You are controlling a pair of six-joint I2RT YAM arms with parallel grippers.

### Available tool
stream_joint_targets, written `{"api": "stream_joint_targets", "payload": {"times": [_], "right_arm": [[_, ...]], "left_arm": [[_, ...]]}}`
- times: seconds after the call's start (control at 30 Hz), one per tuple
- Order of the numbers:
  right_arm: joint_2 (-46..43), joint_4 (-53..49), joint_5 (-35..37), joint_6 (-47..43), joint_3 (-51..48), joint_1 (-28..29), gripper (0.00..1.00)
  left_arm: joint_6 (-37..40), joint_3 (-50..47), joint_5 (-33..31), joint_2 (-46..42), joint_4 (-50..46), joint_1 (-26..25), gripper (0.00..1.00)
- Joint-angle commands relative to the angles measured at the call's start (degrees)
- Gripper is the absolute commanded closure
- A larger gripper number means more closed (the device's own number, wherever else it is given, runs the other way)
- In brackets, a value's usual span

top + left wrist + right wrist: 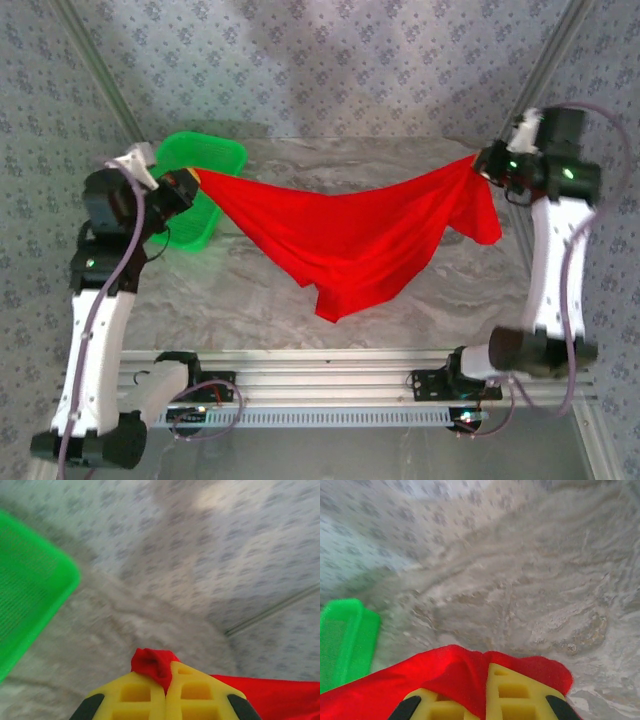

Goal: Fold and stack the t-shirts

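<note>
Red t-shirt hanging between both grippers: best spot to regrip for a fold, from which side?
Likely the t-shirt at its drooping near corner, pinched from the front: it hangs lowest, while the left gripper and right gripper clamp both upper ends.

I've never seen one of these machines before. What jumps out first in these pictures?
The red t-shirt grabs the eye: it hangs stretched across the middle of the scene like a hammock, sagging toward the marbled table. The left hand pinches one end and the right hand the other, both shut on the cloth. A vivid green basket sits at the table's far left, just behind the left hand.
</note>
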Motion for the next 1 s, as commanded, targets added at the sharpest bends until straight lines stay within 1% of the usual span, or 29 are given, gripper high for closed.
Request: {"api": "stream_joint_targets", "payload": {"times": [0.0,0.07,0.1,0.17,0.2,0.23,0.3,0.33,0.43,0.5,0.57,0.63,0.67,0.73,0.77,0.83,0.9,0.97], "right_arm": [[11.5,3.97,8.78,-3.37,1.25,5.13,1.0],[18.59,5.84,11.6,-3.82,5.36,7.06,0.98],[21.64,7.63,11.67,-4.12,7.53,8.12,0.93],[24.62,12.13,9.85,-4.32,10.03,9.98,0.69],[24.69,14.12,9.07,-3.63,10.53,11.01,0.54],[23.89,14.99,8.97,-3.26,11.01,12.17,0.46],[20.1,13.86,10.44,-3.05,9.89,14.93,0.33],[17.23,12.56,10.22,-2.64,7.8,16.4,0.3],[8.05,5.41,8.66,-2.04,-1.11,20.67,0.28],[2.0,2.39,5.08,0.54,-10.37,23.22,0.28],[-3.56,2.61,2.66,5.19,-22.36,26.1,0.28],[-7.79,4.83,4.56,9.51,-32.57,29.42,0.27],[-9.13,7.29,4.05,11.83,-38.32,30.12,0.27],[-9.85,13.39,2.29,15.54,-44.81,31.09,0.27],[-9.31,15.44,2.55,16.21,-46.45,31.64,0.27],[-6.56,16.5,3.49,15.16,-47.56,31.93,0.27],[-3.76,19.79,2.77,15.44,-48.45,31.88,0.27],[-0.13,20.46,2.85,15.15,-47.91,31.91,0.27]], "left_arm": [[4.23,-2.63,-6.4,4.43,4.03,-0.37,1.0],[5.26,-3.39,-7.89,6.96,5.34,-1.04,1.0],[5.7,-3.62,-8.47,7.93,6.16,-1.4,1.0],[6.35,-3.56,-10.52,9.19,6.56,-1.96,1.0],[6.53,-3.3,-11.41,9.63,6.47,-2.05,1.0],[6.8,-2.97,-11.99,9.86,6.27,-2.06,1.0],[6.89,-2.44,-12.6,10.27,5.67,-2.06,1.0],[6.78,-2.31,-12.5,10.38,5.6,-2.06,1.0],[5.84,-3.08,-11.1,9.83,5.98,-2.14,1.0],[5.2,-4.17,-10.13,9.15,6.4,-2.32,1.0],[4.83,-5.17,-9.11,8.51,6.48,-2.49,1.0],[4.64,-5.98,-8.76,7.83,6.35,-2.49,1.0],[4.5,-6.44,-8.46,7.44,6.22,-2.58,1.0],[4.36,-6.89,-7.83,6.76,5.89,-2.63,1.0],[4.36,-7.03,-7.54,6.5,5.72,-2.74,1.0],[4.41,-7.45,-7.6,5.91,4.99,-2.93,1.0],[4.19,-8.14,-7.66,5.07,4.48,-2.93,1.0],[4.15,-8.85,-7.82,4.08,3.88,-3.02,1.0]]}}
